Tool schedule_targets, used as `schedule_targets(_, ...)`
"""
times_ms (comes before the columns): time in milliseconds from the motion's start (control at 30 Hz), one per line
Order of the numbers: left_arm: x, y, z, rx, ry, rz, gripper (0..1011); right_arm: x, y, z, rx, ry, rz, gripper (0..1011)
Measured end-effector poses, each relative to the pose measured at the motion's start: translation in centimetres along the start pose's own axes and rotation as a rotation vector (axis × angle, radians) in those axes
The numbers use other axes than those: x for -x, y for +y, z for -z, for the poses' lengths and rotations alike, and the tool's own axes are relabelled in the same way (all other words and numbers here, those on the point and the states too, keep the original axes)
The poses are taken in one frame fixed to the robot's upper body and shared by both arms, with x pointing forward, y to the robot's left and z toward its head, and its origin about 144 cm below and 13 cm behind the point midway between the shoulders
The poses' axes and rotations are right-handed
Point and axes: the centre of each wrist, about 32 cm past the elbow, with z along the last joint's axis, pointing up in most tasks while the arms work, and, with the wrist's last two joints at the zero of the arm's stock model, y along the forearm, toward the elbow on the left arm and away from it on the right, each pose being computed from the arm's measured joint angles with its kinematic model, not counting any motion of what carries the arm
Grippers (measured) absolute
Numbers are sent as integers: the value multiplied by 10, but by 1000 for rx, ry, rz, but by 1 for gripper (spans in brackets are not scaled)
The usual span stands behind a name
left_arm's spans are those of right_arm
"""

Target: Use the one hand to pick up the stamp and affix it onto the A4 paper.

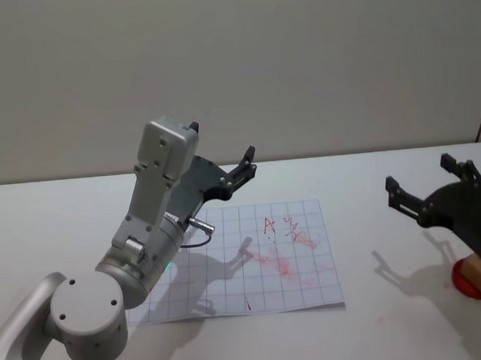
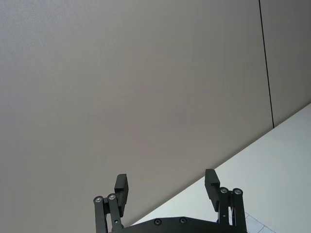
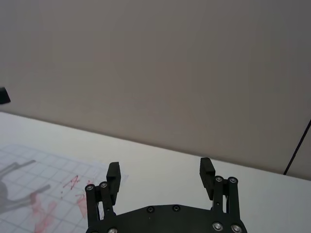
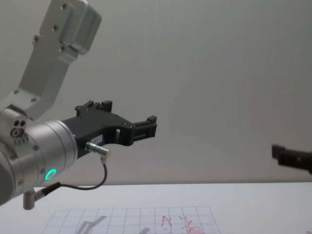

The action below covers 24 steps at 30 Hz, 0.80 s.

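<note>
Here my right end effector [image 1: 420, 175] hangs open near the stamp [image 1: 477, 271] on its red pad [image 1: 463, 287], pointing toward the wall, while my left end effector [image 1: 244, 165] idles open above the paper [image 1: 309, 225].

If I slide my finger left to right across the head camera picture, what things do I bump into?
A4 paper, left gripper hovering over it → right gripper → stamp on a red pad.

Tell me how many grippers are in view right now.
2. The left gripper, open, is raised above the A4 paper. The right gripper, open too, hovers off the paper's right side, near the stamp on its red pad.
</note>
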Motion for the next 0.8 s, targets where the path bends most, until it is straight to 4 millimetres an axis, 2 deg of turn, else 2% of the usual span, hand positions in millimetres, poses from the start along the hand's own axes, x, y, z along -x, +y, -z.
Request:
schedule_targets(300,0,0,0,0,0,0,1001,9,5,-3,-91,29,23,1001)
schedule_targets(800,0,0,0,0,0,0,1001,10,5,-3,-99,32,26,1001)
